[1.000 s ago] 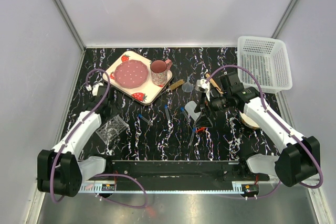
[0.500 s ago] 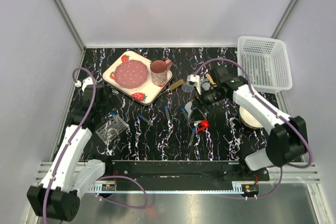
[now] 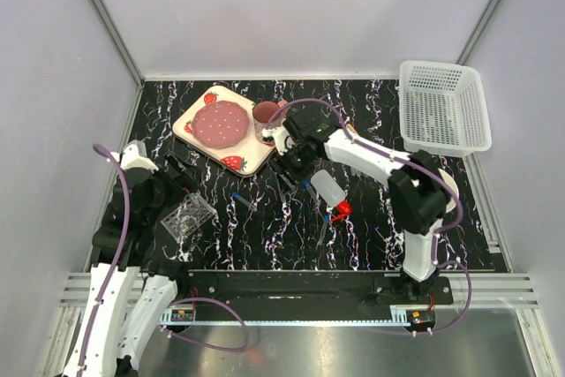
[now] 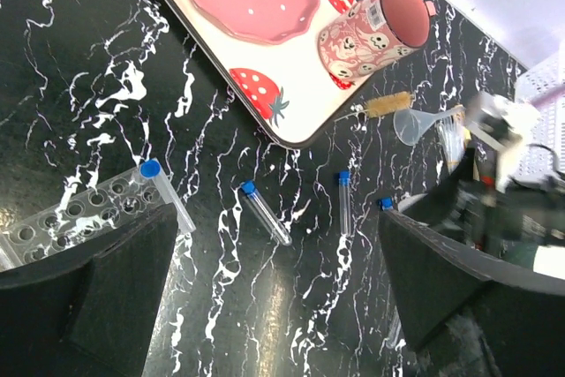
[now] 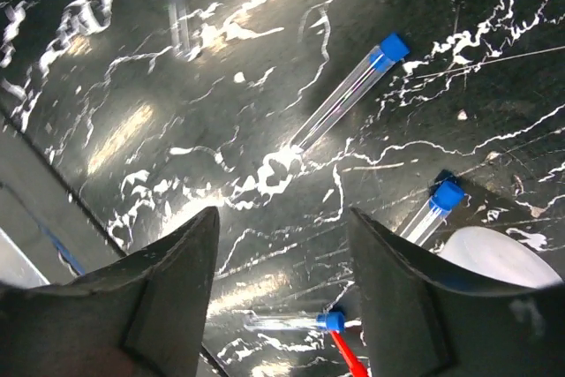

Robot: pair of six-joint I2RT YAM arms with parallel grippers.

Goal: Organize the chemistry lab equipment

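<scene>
Blue-capped tubes lie on the black marbled table: one (image 4: 265, 212), a second (image 4: 343, 202), a third (image 5: 349, 99). Another tube (image 4: 166, 193) leans at the clear tube rack (image 3: 188, 215). The red-capped squeeze bottle (image 3: 328, 190) lies on its side right of them. The clear funnel (image 4: 413, 124) and a wooden-handled brush (image 4: 381, 107) rest by the tray's corner. My left gripper (image 4: 278, 214) hangs wide open above the tubes, holding nothing. My right gripper (image 5: 282, 218) hovers open over a tube (image 5: 296, 321), empty; from above it (image 3: 287, 169) sits beside the tray.
The strawberry-print tray (image 3: 250, 161) with pink plate (image 3: 219, 123) and mug (image 4: 375, 31) stands at the back left. A white basket (image 3: 444, 116) stands at the back right. The right arm stretches across the table's middle.
The left gripper opened wide and backed off from the rack. The right arm swept left from the squeeze bottle toward the tubes near the tray, its jaws narrowing somewhat.
</scene>
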